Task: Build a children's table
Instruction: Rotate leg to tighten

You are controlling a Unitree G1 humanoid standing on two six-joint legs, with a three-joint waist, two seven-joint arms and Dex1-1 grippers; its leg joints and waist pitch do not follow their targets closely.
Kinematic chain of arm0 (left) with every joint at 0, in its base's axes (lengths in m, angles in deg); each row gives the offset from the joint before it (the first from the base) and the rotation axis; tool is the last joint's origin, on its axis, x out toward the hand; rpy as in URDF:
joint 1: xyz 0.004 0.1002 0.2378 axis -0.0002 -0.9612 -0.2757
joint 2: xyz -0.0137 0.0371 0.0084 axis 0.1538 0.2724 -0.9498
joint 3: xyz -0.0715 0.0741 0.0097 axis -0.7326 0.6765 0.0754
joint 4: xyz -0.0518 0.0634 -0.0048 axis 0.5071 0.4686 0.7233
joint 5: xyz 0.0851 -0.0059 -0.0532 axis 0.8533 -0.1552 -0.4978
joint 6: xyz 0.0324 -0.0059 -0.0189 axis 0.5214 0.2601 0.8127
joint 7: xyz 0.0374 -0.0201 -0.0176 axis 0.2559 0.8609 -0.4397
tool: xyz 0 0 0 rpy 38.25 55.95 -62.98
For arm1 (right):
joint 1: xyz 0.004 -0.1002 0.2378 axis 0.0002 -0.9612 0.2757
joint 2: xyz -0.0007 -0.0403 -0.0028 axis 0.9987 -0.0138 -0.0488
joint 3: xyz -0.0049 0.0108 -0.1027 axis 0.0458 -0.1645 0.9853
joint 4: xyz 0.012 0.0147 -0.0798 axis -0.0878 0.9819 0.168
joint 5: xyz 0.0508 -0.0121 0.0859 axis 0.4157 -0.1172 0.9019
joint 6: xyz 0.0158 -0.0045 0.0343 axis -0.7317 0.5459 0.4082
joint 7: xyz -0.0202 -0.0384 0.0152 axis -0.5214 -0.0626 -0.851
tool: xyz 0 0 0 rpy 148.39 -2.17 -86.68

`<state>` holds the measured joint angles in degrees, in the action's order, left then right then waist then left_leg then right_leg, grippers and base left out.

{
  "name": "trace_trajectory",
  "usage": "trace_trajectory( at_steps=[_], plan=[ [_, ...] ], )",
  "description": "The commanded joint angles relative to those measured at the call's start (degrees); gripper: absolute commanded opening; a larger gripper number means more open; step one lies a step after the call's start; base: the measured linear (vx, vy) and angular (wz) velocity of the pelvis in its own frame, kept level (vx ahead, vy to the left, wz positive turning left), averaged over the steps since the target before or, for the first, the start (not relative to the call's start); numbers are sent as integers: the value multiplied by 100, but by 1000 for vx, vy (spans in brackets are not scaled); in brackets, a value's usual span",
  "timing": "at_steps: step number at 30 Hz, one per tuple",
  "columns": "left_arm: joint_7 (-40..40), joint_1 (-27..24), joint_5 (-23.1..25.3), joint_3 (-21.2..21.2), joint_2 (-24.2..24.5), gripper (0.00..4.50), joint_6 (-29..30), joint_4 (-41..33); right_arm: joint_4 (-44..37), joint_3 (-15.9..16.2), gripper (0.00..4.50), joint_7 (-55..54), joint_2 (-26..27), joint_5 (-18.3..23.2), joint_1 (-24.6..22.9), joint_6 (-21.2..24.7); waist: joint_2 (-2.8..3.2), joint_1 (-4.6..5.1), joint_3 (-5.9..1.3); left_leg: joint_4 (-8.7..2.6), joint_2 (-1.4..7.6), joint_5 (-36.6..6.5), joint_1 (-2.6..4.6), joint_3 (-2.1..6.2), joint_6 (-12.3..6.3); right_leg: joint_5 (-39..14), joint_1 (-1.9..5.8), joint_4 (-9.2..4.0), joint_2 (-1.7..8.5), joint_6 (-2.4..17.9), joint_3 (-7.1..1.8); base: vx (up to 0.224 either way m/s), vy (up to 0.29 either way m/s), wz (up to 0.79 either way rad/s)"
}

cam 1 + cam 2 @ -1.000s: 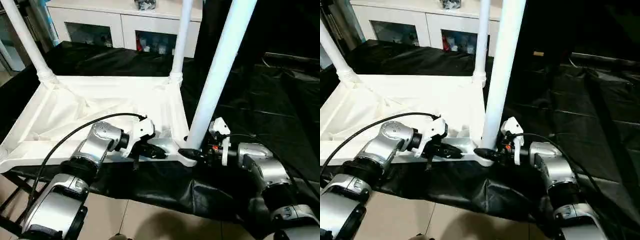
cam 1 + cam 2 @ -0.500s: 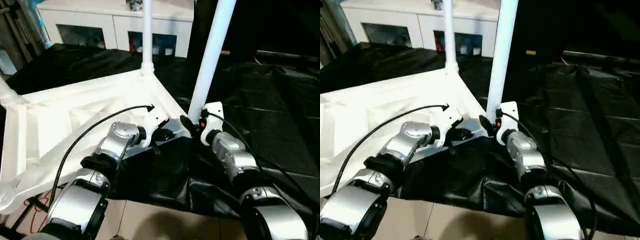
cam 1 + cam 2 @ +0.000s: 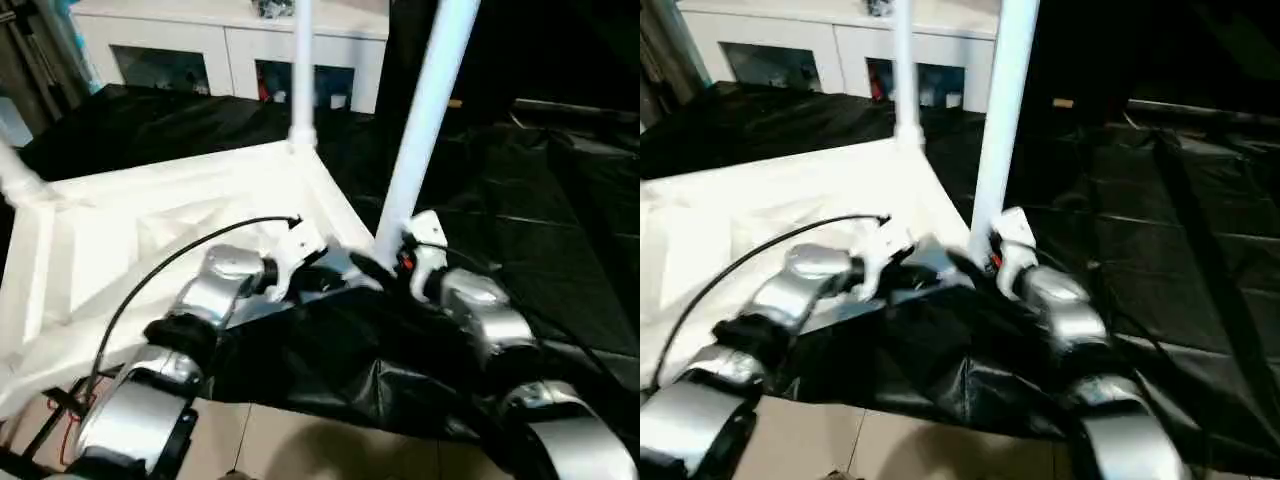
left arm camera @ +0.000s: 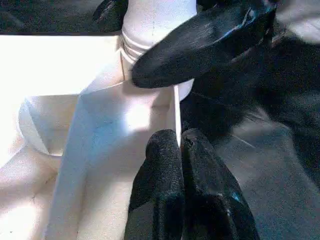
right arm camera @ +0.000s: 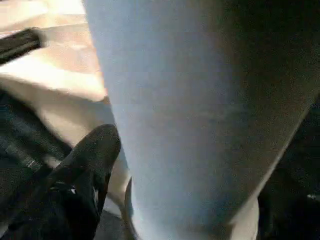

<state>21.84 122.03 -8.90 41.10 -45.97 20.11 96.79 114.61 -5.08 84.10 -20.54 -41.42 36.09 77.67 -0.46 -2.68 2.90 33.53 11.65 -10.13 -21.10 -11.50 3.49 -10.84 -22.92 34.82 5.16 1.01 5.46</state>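
On black sheeting [image 3: 560, 200] before a white cabinet [image 3: 230, 45]: children's table [image 3: 150, 230] upside down, legs up. Pinched at its thin rim by the closed left gripper [image 4: 179, 139], likely for steadying. Flanked at the near leg [image 3: 420, 130] base by the right gripper [image 3: 372, 266], clamped or loose impossible to tell.

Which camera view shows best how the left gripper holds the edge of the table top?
The left wrist view: the left gripper is shut on the thin rim of the table top, near the leg socket. The eye views show it from farther away and blurred.
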Motion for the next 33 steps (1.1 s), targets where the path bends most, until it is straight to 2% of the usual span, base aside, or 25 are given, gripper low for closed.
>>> trace_trajectory(
  at_steps=[1, 4, 7, 14, 16, 18, 21, 27, 31, 33],
  plan=[
    [403, 2, -235, 162, -157, 0, -184, -278, -17, 387, 380, 504, 50, 15, -145, 277, -39, -42, -346, -367, 238, -1196, 48, 80, -510, -1073, 298, -430, 374, 1397, -322, 0, 0, 0],
    [617, 5, -223, 144, -45, 0, -262, -240, -398, 595, 380, 1281, -302, 92, -374, 394, -45, -90, -328, -374, 235, -1299, 58, 82, -438, -1342, 291, -467, 378, 1295, -329, 0, 0, 0],
    [805, 1, -236, 159, 40, 0, -255, -243, -601, 696, 380, 1670, -471, 96, -486, 583, -48, -122, -341, -372, 237, -1220, 55, 86, -433, -1250, 288, -444, 380, 1305, -326, 0, 0, 0],
    [1046, 7, -236, 191, 163, 0, -248, -221, -862, 796, 329, 1957, -599, 115, -610, 815, -37, -138, -343, -377, 237, -1233, 59, 95, -372, -1326, 284, -454, 384, 1299, -321, 0, 0, 0],
    [1091, 4, -234, 193, 177, 0, -250, -216, -903, 837, 302, 1962, -602, 119, -626, 850, -30, -146, -343, -379, 234, -1235, 63, 95, -350, -1316, 281, -455, 381, 1297, -323, 0, 0, 0],
    [1112, 5, -236, 193, 183, 0, -255, -213, -946, 848, 294, 1968, -599, 125, -638, 878, -41, -147, -349, -375, 234, -1222, 65, 94, -342, -1271, 283, -447, 382, 1308, -322, 0, 0, 0],
    [1137, 0, -242, 195, 191, 0, -246, -222, -1024, 830, 274, 1988, -580, 130, -663, 936, -37, -154, -349, -372, 229, -1203, 57, 94, -342, -1246, 288, -447, 385, 1312, -322, 0, 0, 0],
    [909, 29, -224, 128, 126, 0, -221, -176, -1146, 807, 267, 1885, -517, 148, -747, 1008, -34, -172, -347, -375, 233, -1206, 67, 95, -340, -1287, 283, -451, 386, 1283, -322, 0, 0, 0],
    [305, 191, -180, -14, -63, 0, -158, 1, -947, 565, 267, 1185, -246, 139, -674, 891, -38, -172, -332, -386, 232, -1337, 81, 98, -269, -1551, 264, -483, 393, 1218, -325, 0, 0, 0],
    [40, 265, -147, -57, -153, 0, -107, 67, -793, 420, 267, 720, -87, 118, -579, 878, -38, -134, -317, -396, 213, -1505, 99, 116, -153, -1958, 242, -529, 408, 1127, -322, 0, 0, 0]
  ],
)
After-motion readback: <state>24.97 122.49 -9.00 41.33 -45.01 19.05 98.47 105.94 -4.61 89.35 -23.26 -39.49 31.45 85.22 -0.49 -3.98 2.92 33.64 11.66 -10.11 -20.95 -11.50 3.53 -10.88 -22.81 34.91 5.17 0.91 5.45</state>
